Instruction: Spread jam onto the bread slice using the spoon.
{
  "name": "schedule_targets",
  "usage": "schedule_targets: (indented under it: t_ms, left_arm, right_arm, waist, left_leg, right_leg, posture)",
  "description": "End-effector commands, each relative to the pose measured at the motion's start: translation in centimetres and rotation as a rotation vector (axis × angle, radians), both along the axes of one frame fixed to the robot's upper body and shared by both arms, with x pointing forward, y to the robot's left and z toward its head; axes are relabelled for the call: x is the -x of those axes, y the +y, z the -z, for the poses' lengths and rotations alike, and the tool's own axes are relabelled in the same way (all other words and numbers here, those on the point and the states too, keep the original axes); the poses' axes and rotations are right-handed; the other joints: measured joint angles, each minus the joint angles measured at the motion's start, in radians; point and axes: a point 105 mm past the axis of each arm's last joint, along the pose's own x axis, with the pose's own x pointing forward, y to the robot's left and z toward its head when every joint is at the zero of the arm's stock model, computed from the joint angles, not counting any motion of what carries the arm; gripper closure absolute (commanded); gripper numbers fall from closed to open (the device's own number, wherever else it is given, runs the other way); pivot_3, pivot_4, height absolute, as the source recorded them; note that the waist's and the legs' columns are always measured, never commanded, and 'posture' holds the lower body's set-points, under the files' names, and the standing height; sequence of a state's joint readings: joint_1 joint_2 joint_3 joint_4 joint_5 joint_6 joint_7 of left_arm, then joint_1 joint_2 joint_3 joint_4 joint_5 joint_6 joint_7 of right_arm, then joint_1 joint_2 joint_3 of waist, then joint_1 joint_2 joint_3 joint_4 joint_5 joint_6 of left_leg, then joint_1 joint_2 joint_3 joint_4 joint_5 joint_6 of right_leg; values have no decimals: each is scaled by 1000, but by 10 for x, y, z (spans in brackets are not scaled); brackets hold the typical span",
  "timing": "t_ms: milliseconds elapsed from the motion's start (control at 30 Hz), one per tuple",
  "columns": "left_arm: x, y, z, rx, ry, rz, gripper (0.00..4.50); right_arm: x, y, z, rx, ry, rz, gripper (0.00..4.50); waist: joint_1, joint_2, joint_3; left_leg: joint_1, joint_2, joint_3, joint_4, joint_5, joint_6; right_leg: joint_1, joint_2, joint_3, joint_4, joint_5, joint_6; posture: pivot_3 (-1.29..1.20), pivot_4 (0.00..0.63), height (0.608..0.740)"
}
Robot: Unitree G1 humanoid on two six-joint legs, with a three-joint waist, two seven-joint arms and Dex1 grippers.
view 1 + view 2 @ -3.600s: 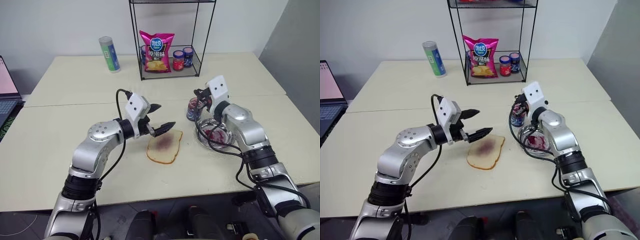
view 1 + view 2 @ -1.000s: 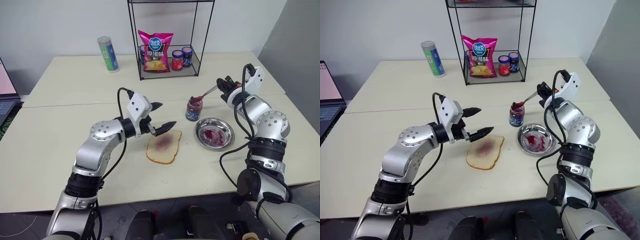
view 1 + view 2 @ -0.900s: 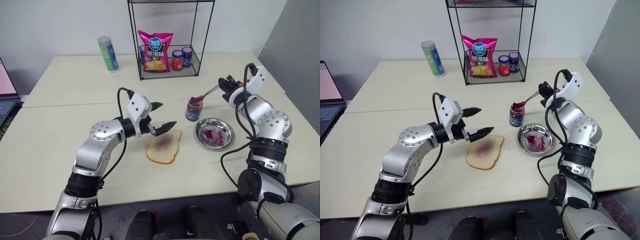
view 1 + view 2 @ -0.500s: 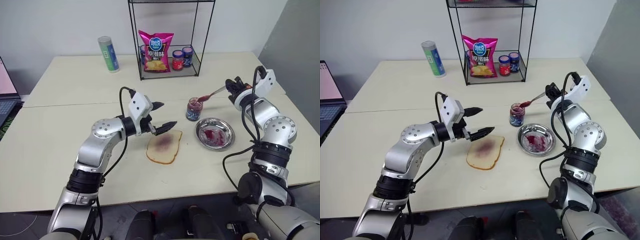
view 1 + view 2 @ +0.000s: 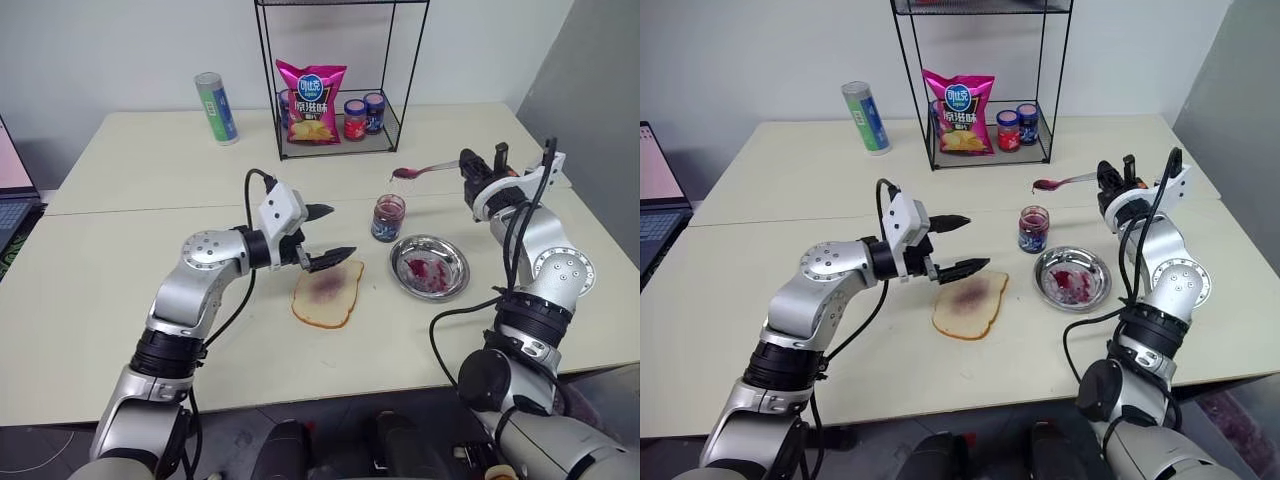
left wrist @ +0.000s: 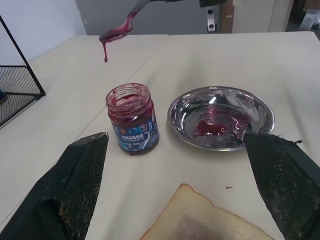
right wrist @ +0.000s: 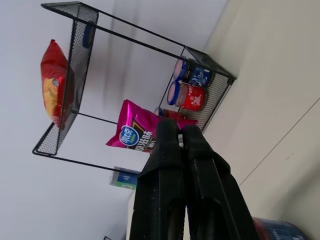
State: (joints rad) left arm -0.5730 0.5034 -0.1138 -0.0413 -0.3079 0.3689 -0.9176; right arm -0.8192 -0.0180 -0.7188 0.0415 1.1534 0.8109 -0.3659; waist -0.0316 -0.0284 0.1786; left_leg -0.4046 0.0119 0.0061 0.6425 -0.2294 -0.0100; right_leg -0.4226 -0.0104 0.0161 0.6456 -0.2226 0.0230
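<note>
The bread slice (image 5: 327,293) lies flat at mid-table with a purplish jam smear (image 5: 327,285) at its centre. Well above its far left edge hovers my left gripper (image 5: 340,232), open and empty, its fingers (image 6: 75,175) spread wide. My right gripper (image 5: 470,170) is shut on the handle of the spoon (image 5: 425,168), held about level in the air beyond the open jam jar (image 5: 387,217). Dark red jam fills the spoon's bowl (image 6: 117,31) and a drop hangs from it. In the right wrist view the fingers (image 7: 167,150) are pressed together.
A round metal plate (image 5: 455,285) smeared with jam sits right of the bread, next to the jar. At the back stand a wire rack (image 5: 340,140) with a pink chips bag and three small jars, and a green-blue can (image 5: 217,108). A laptop (image 5: 10,190) is at the left edge.
My right gripper has lifted the spoon out of the jar, drawn it up and to the right, and rolled the wrist. The left gripper has stayed over the bread.
</note>
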Motion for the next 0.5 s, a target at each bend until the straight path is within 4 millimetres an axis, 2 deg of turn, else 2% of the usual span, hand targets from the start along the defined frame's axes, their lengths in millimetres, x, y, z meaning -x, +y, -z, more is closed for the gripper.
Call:
schedule_targets:
  t_ms: [33, 233, 333, 500]
  left_arm:
    - [4, 11, -19, 15, -71, -24, 0]
    - [21, 37, -15, 20, -53, -129, 0]
    - [32, 50, -16, 31, -39, -177, 0]
    - [51, 74, -13, 16, -23, -274, 0]
  right_arm:
    - [10, 13, -26, -22, -94, -50, 4444]
    - [15, 49, -40, -36, -112, -177, 4444]
    - [19, 75, -46, -48, -116, -263, 4444]
    - [28, 110, -43, -55, -92, -389, 4444]
  waist:
    - [0, 0, 0]
    - [-7, 2, 1]
    - [-7, 2, 2]
    - [-8, 3, 2]
  left_leg:
    - [0, 0, 0, 0, 0, 0]
    - [0, 1, 0, -1, 0, 0]
    - [0, 1, 0, -2, 0, 0]
    - [-1, 2, -1, -2, 0, 0]
  right_leg:
    - [0, 0, 0, 0, 0, 0]
    - [-1, 0, 0, 0, 0, 0]
    - [-2, -3, 0, 0, 0, -1]
    - [-2, -3, -1, 0, -1, -1]
  posture:
    - [0, 150, 740]
    - [0, 150, 740]
    - [0, 150, 740]
    - [0, 150, 740]
